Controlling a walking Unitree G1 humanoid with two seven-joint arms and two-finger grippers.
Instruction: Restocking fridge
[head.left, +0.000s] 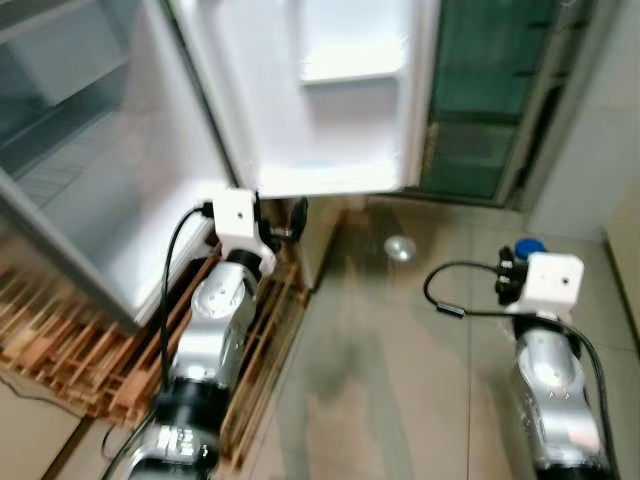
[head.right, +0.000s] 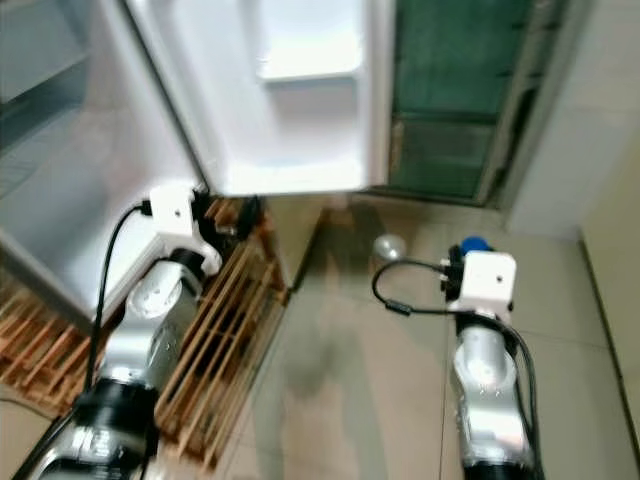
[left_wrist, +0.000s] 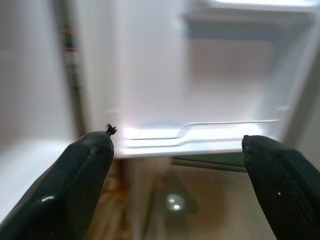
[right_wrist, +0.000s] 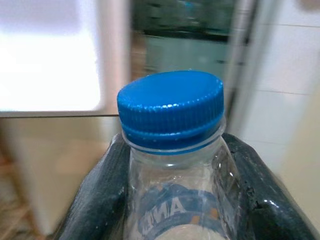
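Note:
A clear plastic bottle (right_wrist: 175, 165) with a blue cap (right_wrist: 171, 107) sits between the fingers of my right gripper (right_wrist: 175, 195), which is shut on it below the neck. In the left eye view the blue cap (head.left: 529, 247) pokes out ahead of the right wrist over the tiled floor. The white fridge (head.left: 110, 170) stands open at the left, its door (head.left: 320, 90) swung out with empty door shelves (left_wrist: 200, 132). My left gripper (left_wrist: 177, 165) is open and empty, held low near the door's bottom edge, fingers (left_wrist: 82, 170) spread wide.
A wooden pallet (head.left: 70, 350) lies under the fridge, on my left. A dark green glass door (head.left: 490, 90) stands behind, with a white tiled wall (head.left: 590, 150) at the right. The tiled floor (head.left: 400, 350) stretches between the two arms.

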